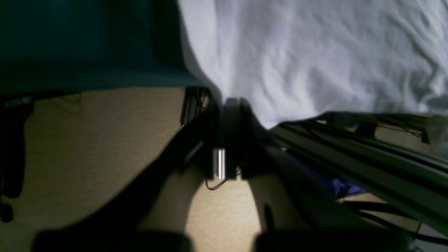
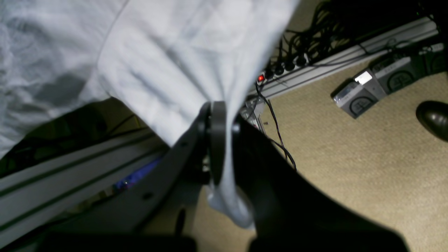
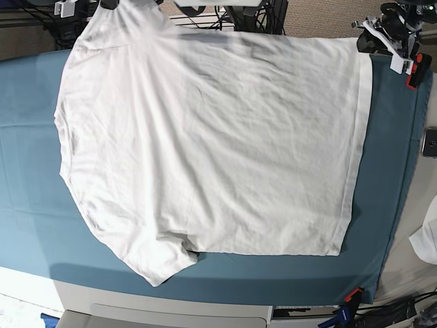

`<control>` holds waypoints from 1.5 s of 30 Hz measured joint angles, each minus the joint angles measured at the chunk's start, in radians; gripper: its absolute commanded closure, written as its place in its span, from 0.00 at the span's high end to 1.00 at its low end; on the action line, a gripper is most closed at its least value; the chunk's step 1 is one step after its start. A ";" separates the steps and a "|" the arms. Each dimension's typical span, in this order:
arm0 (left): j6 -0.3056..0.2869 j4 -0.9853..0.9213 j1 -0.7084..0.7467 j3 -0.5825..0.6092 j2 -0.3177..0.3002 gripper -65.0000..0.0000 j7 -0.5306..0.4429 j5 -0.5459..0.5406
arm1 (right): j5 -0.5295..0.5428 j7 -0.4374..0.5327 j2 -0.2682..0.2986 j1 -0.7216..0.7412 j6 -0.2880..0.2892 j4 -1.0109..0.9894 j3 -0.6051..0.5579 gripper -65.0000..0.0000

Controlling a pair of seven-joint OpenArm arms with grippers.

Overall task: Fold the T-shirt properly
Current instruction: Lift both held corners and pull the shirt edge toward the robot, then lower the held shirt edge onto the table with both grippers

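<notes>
Across the teal cloth sheet [image 3: 27, 205] the T-shirt [image 3: 205, 143] is spread flat, its far edge pinched by the clamped left gripper [image 1: 224, 105] and right gripper [image 2: 224, 115]; light, limp cotton is best held at hems.

Base view bright and sharp; both wrist views dim, blurred, shadowed.

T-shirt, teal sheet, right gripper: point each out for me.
T-shirt [image 3: 212, 143], base view, middle of its body.
Teal sheet [image 3: 27, 184], base view, bare area beside the shirt.
Right gripper [image 2: 224, 147], right wrist view, fingertips pinching the shirt edge.
</notes>
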 measured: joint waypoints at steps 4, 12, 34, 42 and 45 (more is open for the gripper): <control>0.000 0.001 0.000 0.000 0.000 0.00 0.008 0.000 | 0.000 0.000 0.000 -0.009 0.000 0.000 0.000 0.00; 0.000 0.017 -0.001 0.000 0.000 0.00 -0.005 0.005 | 0.024 -0.016 0.000 0.019 0.024 0.010 0.003 0.00; 0.029 0.074 -0.179 0.072 0.000 0.00 -0.084 0.151 | -0.280 0.080 -0.003 0.440 0.050 0.164 0.004 0.00; 0.029 0.000 -0.269 0.073 0.001 0.00 -0.091 0.157 | -0.343 0.120 -0.003 0.623 0.049 0.058 0.005 0.00; 0.029 -0.026 -0.280 0.073 0.000 0.00 -0.091 0.157 | -0.344 0.126 -0.003 0.673 0.049 -0.056 0.005 0.00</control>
